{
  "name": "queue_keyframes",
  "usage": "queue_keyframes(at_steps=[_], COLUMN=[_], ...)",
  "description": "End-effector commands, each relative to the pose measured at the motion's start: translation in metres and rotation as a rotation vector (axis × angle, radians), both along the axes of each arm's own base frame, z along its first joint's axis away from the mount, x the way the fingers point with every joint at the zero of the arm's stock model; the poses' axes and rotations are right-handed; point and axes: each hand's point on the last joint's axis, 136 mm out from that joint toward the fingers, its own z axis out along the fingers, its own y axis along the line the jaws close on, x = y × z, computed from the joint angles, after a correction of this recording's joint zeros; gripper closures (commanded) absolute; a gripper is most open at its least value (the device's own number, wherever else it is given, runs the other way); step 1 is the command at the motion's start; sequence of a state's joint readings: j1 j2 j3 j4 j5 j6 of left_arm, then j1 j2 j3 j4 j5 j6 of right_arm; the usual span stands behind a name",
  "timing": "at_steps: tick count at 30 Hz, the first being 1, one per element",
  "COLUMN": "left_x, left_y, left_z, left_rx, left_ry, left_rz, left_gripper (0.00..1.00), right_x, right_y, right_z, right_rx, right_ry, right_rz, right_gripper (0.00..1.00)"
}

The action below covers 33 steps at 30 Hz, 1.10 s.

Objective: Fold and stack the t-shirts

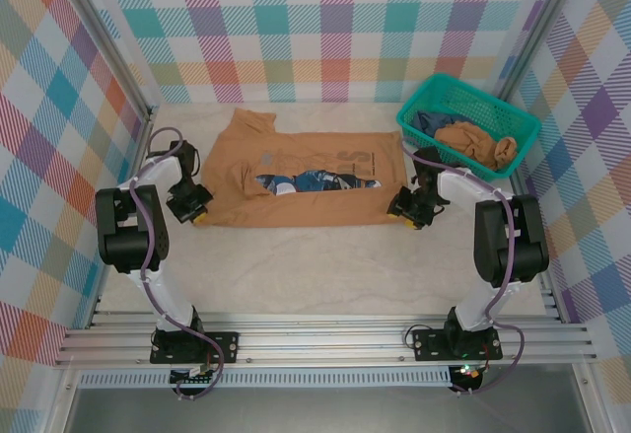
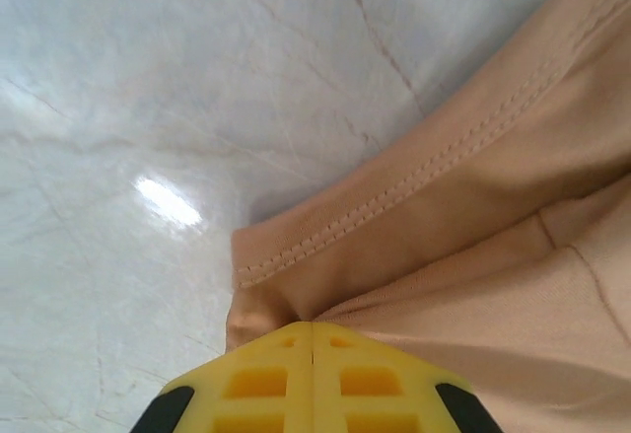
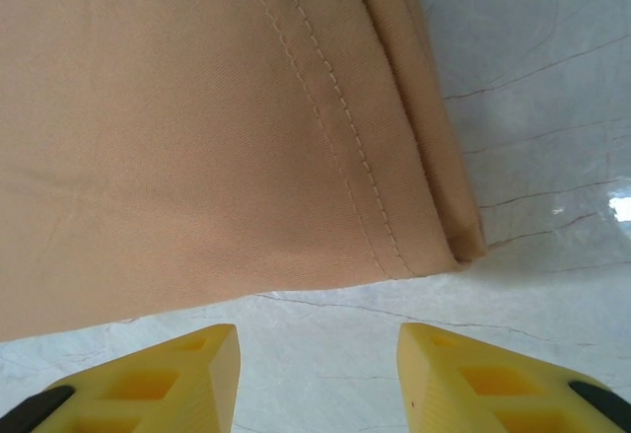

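Observation:
A tan-brown t-shirt [image 1: 296, 162] lies spread on the table, partly folded, with its blue and white print [image 1: 311, 181] showing through a gap in the middle. My left gripper [image 1: 197, 216] sits at the shirt's near left corner. In the left wrist view the yellow fingers [image 2: 313, 326] are closed together, and the hemmed fabric [image 2: 473, 206] puckers into their tip. My right gripper [image 1: 402, 214] is at the near right corner. Its jaws [image 3: 317, 354] stand open over bare table, just short of the shirt's hem [image 3: 197, 137]. A second tan shirt [image 1: 478, 145] lies crumpled in the basket.
The teal mesh basket [image 1: 414, 98] stands at the back right and also holds a dark blue cloth [image 1: 429, 122]. Checked walls close in the table on three sides. Pale table surface [image 1: 315, 265] lies between the shirt and the arm bases.

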State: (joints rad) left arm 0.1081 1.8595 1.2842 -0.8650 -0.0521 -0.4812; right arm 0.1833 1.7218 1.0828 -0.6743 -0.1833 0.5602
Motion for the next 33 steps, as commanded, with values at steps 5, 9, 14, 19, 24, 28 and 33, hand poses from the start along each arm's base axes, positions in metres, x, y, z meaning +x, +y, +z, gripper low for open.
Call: queue_keyframes(at_steps=[5, 9, 14, 19, 24, 28, 33], left_x=[0.006, 0.005, 0.001, 0.011, 0.022, 0.029, 0.039], left_y=[0.015, 0.02, 0.024, -0.002, -0.044, -0.05, -0.039], left_z=[0.021, 0.019, 0.027, 0.061, 0.044, 0.021, -0.005], left_rx=[0.07, 0.095, 0.146, 0.176, 0.016, -0.023, 0.029], left_ry=[0.004, 0.061, 0.108, 0.008, -0.014, 0.022, 0.074], left_rz=[-0.058, -0.071, -0.084, -0.1, -0.049, -0.032, -0.079], left_gripper=[1.0, 1.0, 0.82, 0.8, 0.89, 0.93, 0.95], right_x=[0.004, 0.004, 0.008, 0.015, 0.021, 0.03, 0.026], right_y=[-0.002, -0.004, -0.007, -0.002, 0.015, 0.027, 0.013], right_z=[0.001, 0.0, 0.007, 0.017, 0.016, 0.01, -0.019], right_rx=[-0.014, -0.03, -0.05, -0.03, 0.003, 0.013, -0.08], right_ry=[0.004, 0.009, -0.021, -0.07, -0.059, -0.044, 0.044], right_rz=[0.012, 0.014, 0.008, -0.003, 0.001, -0.009, -0.04], right_gripper=[0.54, 0.55, 0.55, 0.59, 0.7, 0.74, 0.76])
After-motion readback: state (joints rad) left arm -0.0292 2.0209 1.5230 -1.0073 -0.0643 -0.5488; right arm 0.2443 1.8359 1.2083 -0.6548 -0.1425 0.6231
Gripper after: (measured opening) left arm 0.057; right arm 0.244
